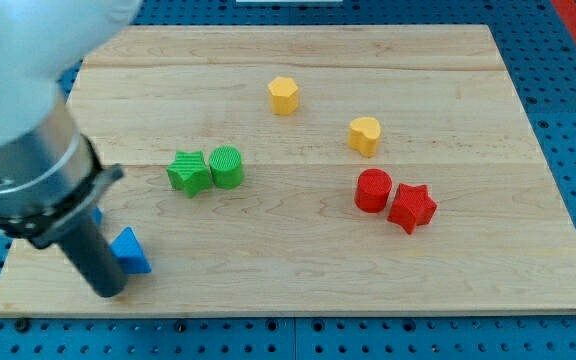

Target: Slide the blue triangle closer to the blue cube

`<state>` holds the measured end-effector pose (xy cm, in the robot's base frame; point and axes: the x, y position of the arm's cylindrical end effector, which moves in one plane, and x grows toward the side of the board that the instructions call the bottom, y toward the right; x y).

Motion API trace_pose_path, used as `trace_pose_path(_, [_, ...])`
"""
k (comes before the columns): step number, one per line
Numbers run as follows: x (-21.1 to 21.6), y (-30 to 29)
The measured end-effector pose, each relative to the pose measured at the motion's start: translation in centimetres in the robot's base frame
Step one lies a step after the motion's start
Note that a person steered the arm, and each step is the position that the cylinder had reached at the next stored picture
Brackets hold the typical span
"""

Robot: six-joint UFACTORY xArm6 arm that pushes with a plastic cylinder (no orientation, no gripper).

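The blue triangle (131,252) lies near the board's bottom left corner. My tip (105,291) touches the board just left of and below it, against its left side. The rod and the arm's grey body cover the board's left edge. Only a sliver of the blue cube (96,214) shows beside the arm, just above and left of the triangle.
A green star (187,172) and a green cylinder (226,166) sit together left of centre. A yellow hexagon block (284,95) and a yellow heart (365,135) lie toward the top. A red cylinder (373,190) and a red star (412,208) sit at the right.
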<state>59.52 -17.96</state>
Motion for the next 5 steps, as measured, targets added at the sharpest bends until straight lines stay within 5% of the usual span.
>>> trace_pose_path(2, [-3.1, 7.4])
trace_pose_path(5, [-2.9, -1.8])
